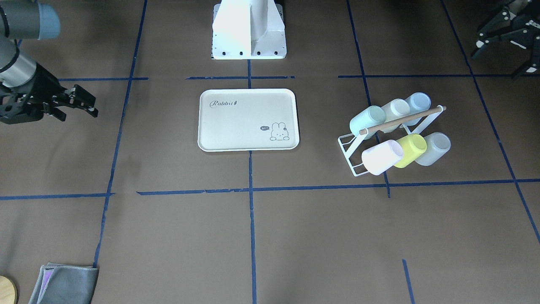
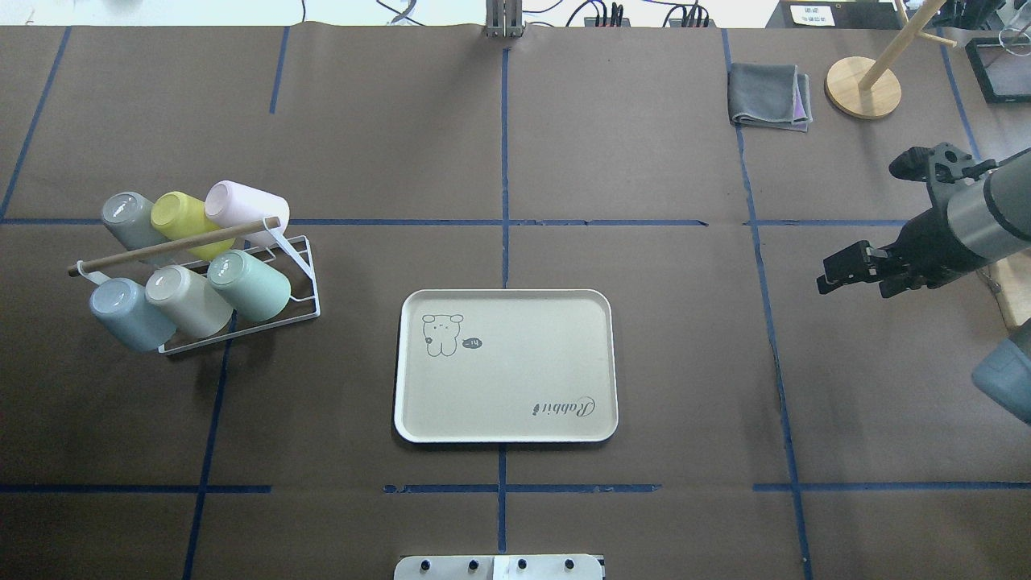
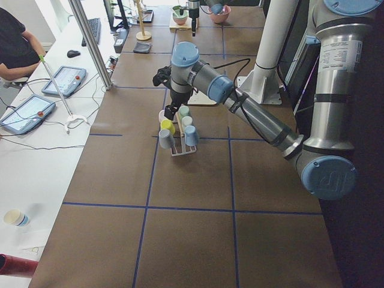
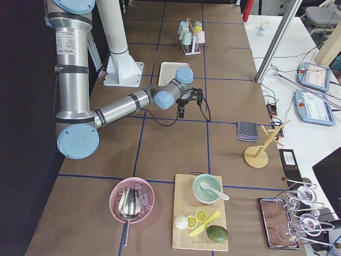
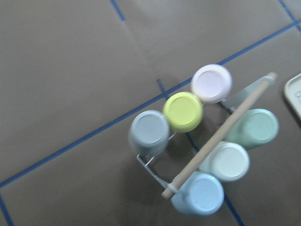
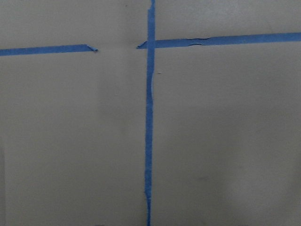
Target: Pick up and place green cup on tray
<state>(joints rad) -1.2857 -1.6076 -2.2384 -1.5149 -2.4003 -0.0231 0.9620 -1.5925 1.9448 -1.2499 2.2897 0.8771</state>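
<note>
Green cup: the small pale mint-green plastic tumbler (image 2: 254,283) is lying tilted on the white wire rack (image 2: 312,274), left of frame.
Tray: the flat cream rectangular tray (image 2: 515,379) is sitting at centre, well apart from it.
Right gripper (image 2: 854,288): hovering at the right edge, fingers apart.
Left gripper (image 1: 493,66): hanging upper right in the front-facing view, fingers seemingly apart.

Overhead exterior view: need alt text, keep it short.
An empty cream Rabbit tray lies mid-table; at left, a white wire rack holds six tilted cups, the green cup nearest the tray. The right arm's end effector hangs above the table at the right edge, with a folded grey cloth and a wooden stand beyond it.
</note>
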